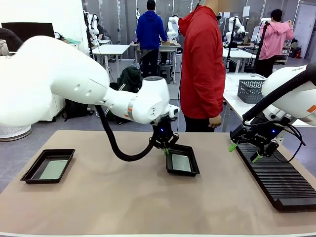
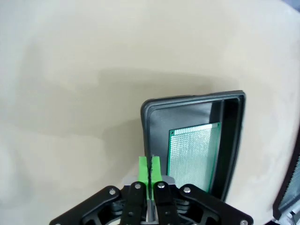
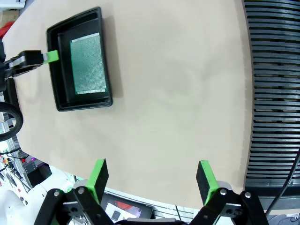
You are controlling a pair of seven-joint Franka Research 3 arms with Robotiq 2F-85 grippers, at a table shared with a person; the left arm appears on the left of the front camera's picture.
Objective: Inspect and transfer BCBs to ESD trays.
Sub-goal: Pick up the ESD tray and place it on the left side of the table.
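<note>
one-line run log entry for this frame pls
left gripper: shut, gripping middle tray rim | right gripper: open, empty, over table beside rack | boards: one in middle tray, one in left tray

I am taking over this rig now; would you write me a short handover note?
Left tool: shut, holding the near-left rim of the middle tray.
Right tool: open, empty, over the table beside the rack.
One green board lies flat in the middle tray; another board lies in the left tray.
Done: both trays loaded. The rack's slots look empty, so little seems left.
</note>
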